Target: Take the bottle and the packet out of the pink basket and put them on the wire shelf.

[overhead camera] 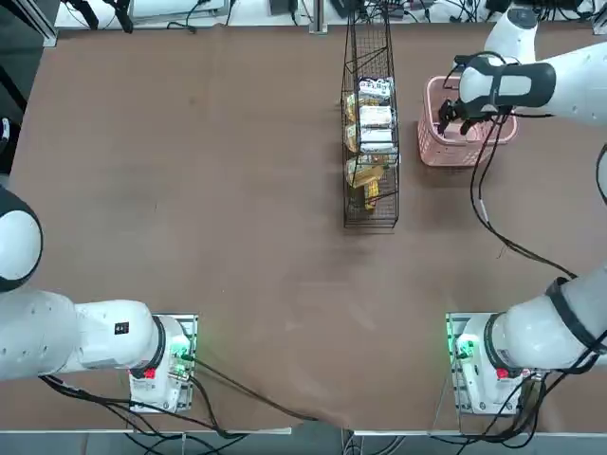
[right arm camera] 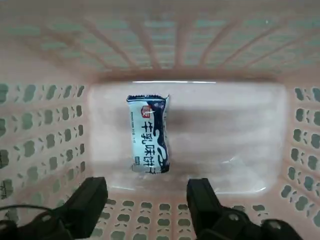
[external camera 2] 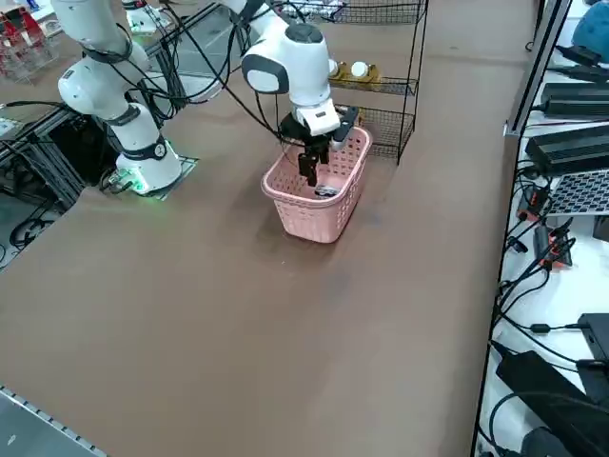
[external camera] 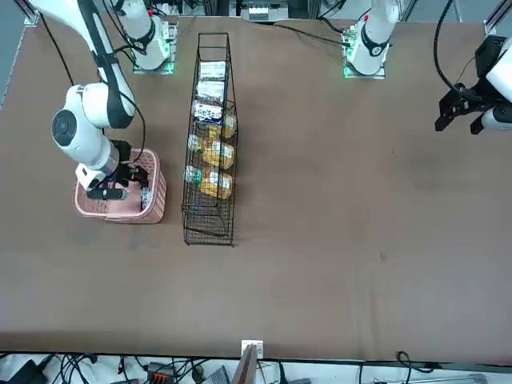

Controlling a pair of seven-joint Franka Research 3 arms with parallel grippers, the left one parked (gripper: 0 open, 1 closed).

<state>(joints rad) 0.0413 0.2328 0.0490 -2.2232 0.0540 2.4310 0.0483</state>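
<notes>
The right arm reaches across the brown surface point(overhead camera: 237, 237) from its base at five o'clock, wrist bent straight down over the pink basket point(overhead camera: 432, 142) at one o'clock. The right gripper point(right arm camera: 145, 200) hangs just inside the basket's rim, fingers spread wide and holding nothing. Below it the packet point(right arm camera: 148, 134) lies flat on the basket floor, white with dark print. No bottle shows in the basket. The wire shelf point(overhead camera: 370, 204) stands just beside the basket, stocked with packets.

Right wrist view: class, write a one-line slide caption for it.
Open right gripper poised above the packet lying flat on the pink basket floor; no bottle in sight.
</notes>
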